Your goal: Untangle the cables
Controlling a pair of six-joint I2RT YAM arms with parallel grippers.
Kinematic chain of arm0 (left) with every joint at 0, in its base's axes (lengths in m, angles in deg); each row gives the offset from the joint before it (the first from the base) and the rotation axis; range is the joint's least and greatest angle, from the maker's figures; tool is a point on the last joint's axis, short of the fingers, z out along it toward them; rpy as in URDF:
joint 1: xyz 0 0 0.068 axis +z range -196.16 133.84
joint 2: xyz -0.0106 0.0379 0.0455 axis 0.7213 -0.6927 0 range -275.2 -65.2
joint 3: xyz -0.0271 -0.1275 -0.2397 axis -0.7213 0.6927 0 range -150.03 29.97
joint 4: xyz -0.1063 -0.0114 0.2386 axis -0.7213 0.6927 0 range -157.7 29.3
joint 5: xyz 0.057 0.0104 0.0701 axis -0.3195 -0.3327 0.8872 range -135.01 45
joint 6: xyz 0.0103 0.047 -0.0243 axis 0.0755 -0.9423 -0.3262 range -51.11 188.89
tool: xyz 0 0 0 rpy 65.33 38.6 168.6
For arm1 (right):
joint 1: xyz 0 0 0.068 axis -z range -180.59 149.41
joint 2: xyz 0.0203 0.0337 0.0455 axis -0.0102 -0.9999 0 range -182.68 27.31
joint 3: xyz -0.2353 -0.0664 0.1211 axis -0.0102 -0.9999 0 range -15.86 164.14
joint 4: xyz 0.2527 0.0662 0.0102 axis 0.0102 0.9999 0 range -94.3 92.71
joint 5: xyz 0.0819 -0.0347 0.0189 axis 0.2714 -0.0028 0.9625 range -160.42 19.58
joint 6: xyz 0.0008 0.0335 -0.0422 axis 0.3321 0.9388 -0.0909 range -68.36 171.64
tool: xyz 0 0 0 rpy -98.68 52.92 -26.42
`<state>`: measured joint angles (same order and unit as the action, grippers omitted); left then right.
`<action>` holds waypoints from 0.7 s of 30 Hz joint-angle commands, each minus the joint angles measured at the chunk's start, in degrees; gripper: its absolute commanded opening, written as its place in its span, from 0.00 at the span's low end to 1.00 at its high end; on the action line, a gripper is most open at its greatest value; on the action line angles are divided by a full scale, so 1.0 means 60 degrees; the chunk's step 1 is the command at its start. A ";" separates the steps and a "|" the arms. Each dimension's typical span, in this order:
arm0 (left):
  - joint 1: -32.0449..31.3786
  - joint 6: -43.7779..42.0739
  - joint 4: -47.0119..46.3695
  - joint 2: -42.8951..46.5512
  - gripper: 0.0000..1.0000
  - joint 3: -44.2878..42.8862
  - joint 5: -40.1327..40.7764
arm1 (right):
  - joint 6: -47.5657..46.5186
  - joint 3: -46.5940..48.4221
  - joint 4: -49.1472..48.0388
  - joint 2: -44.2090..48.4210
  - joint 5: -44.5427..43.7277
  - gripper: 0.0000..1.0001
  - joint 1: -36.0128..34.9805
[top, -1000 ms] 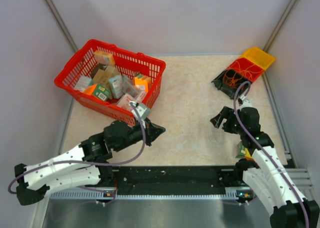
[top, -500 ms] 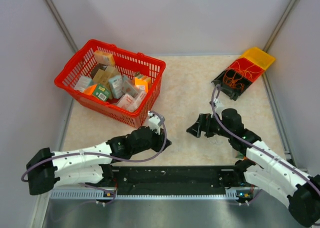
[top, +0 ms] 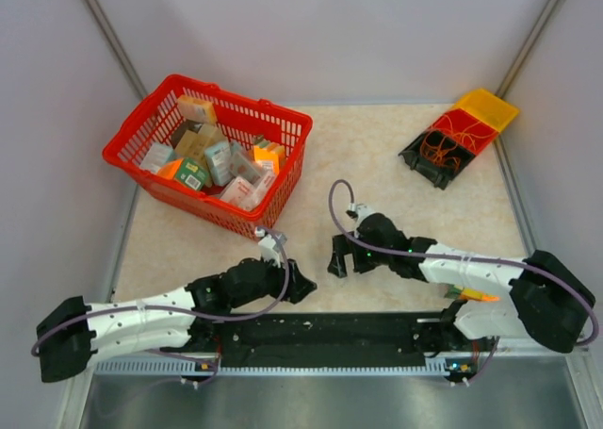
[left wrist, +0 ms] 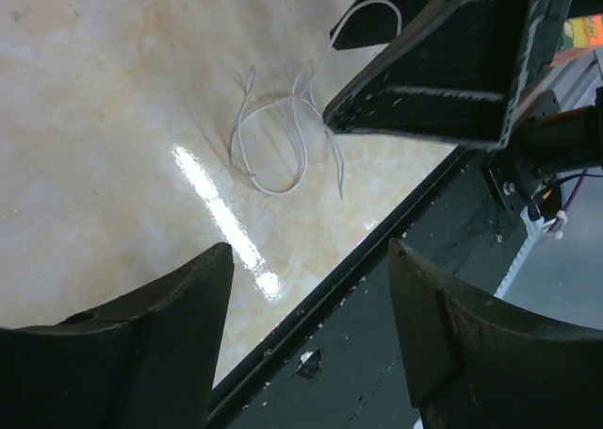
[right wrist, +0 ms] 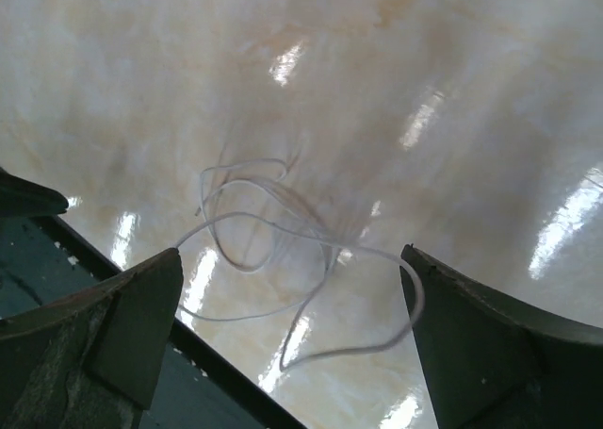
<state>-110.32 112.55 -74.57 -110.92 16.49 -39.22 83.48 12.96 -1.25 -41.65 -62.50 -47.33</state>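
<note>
A whitish hair-thin cable point(left wrist: 300, 137) lies in loose loops on the marble table near its front edge, also seen in the right wrist view as the same looped cable point(right wrist: 283, 223). More cables point(top: 441, 146), orange and red, sit tangled in small bins at the far right. My left gripper point(top: 298, 284) is open just left of the white loops, and its jaws point(left wrist: 311, 297) hold nothing. My right gripper point(top: 337, 259) is open right above the loops, which show between its spread fingers point(right wrist: 292, 288). The right gripper's black finger point(left wrist: 443, 71) hangs over the cable's far side.
A red basket point(top: 236, 108) full of small boxes stands at the back left. A yellow bin point(top: 488, 108) adjoins the red and black bins point(top: 419, 160) at the back right. A black rail point(top: 320, 330) runs along the table's front edge, close in front of both grippers.
The left arm came down and the right arm swung inward to the front middle of the table. The left gripper went from shut to open. The right gripper came from the right side over the white cable, opening wider.
</note>
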 commanded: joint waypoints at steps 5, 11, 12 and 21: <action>0.0030 0.0677 -0.0613 0.1185 0.68 0.0824 0.0749 | 0.0507 0.2239 0.1305 -0.2125 -0.3557 0.97 -0.2257; 0.0029 0.1131 -0.0130 0.3382 0.68 0.1731 0.1277 | 0.1607 0.3706 0.3503 -0.4045 -0.5904 0.90 -0.3225; 0.0015 0.1204 0.0031 0.3835 0.67 0.1922 0.1350 | 0.1695 0.3737 0.3679 -0.4221 -0.6007 0.88 -0.3283; 0.0029 0.1293 0.0019 0.5174 0.67 0.2671 0.1424 | 0.2106 0.3225 0.4090 -0.3362 -0.6973 0.13 -0.3314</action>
<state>-110.34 119.76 -72.58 -79.07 27.07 -31.75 94.01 34.22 17.03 -66.20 -97.86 -67.33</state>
